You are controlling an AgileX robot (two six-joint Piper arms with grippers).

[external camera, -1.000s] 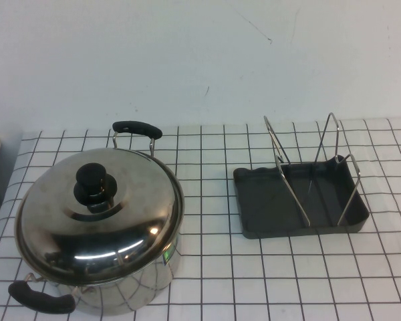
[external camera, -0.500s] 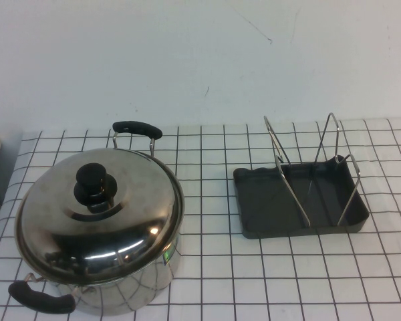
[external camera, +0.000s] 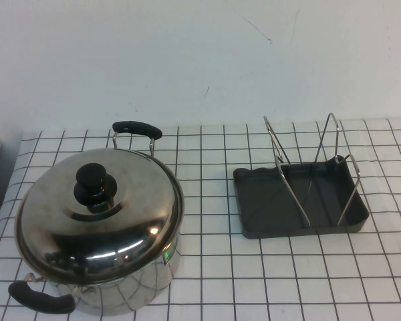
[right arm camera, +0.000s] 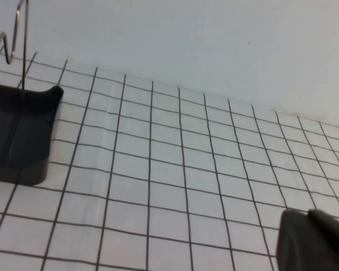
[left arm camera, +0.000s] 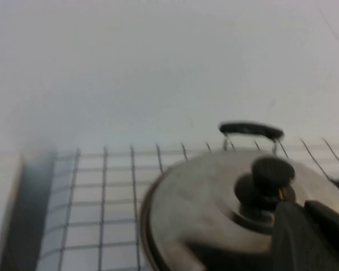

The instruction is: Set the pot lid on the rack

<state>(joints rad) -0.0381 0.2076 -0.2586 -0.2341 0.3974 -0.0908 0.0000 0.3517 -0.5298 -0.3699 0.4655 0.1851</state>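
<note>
A: The pot lid (external camera: 99,215) sits closed on the steel pot (external camera: 130,286), its black knob (external camera: 95,186) upright at the centre. The rack (external camera: 301,200) stands well apart from it on the checked tablecloth (external camera: 214,281), its wire loops (external camera: 284,177) upright and nothing in its tray.

B: Where are the grippers?

A: Neither appears in the high view. The left wrist view shows a dark part of the left gripper (left arm camera: 313,237) at the picture's edge, still well short of the knob (left arm camera: 266,183) and high above the lid (left arm camera: 214,220); whether its fingers are open or closed cannot be told, and it has hold of nothing visible. The right wrist view shows only a dark corner of the right gripper (right arm camera: 313,243) above bare cloth (right arm camera: 175,186), with one end of the rack (right arm camera: 20,135) well away from it; its opening cannot be told either.

B: What does each view add?

A: Only the high view shows lid and rack together. Only the wrist views show gripper parts.

B: Any change from the earlier frames?

A: None in the high view: pot, lid and rack lie exactly as before.
</note>
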